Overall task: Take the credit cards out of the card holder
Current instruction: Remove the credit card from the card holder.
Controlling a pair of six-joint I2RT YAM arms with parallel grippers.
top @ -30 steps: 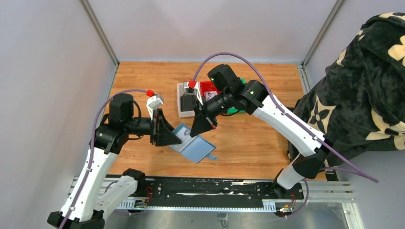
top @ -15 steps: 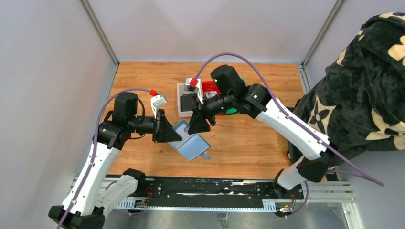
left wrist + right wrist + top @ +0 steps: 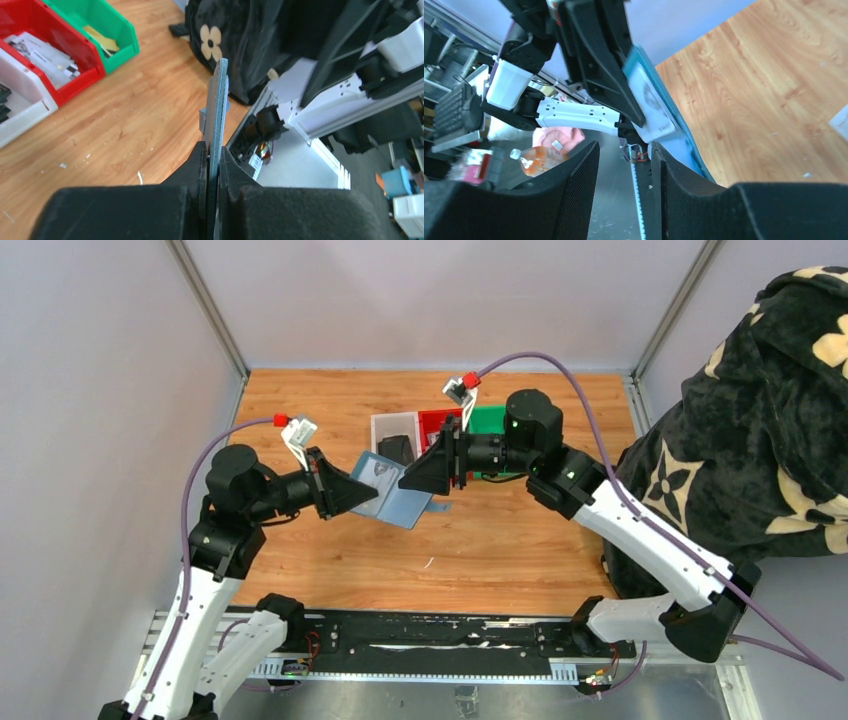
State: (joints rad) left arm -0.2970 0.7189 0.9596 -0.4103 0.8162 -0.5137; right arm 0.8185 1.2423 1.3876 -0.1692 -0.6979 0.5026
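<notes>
Teal card holder [image 3: 218, 107] in left tool [image 3: 213, 149]

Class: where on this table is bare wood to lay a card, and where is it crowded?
Free: the wood strip between the card holder and the black rail; the back left corner beside the white bin. Crowded: the middle, where left hand and right hand meet.

Robot lab cell, not a home or shop. A wood-grain surface [image 3: 520, 550] is boxed in by plain grey panels [image 3: 100, 390] on aluminium posts [image 3: 205, 305]. Two arms are bolted to a black rail [image 3: 500, 632], with purple cables [image 3: 535, 354] looping off them. Red bin [image 3: 432, 423], green bin [image 3: 490, 420] and white bin [image 3: 385, 425] sit at the back. The right wrist view catches clutter beyond the cell (keyboard [image 3: 451, 110], bottle [image 3: 534, 159]).
</notes>
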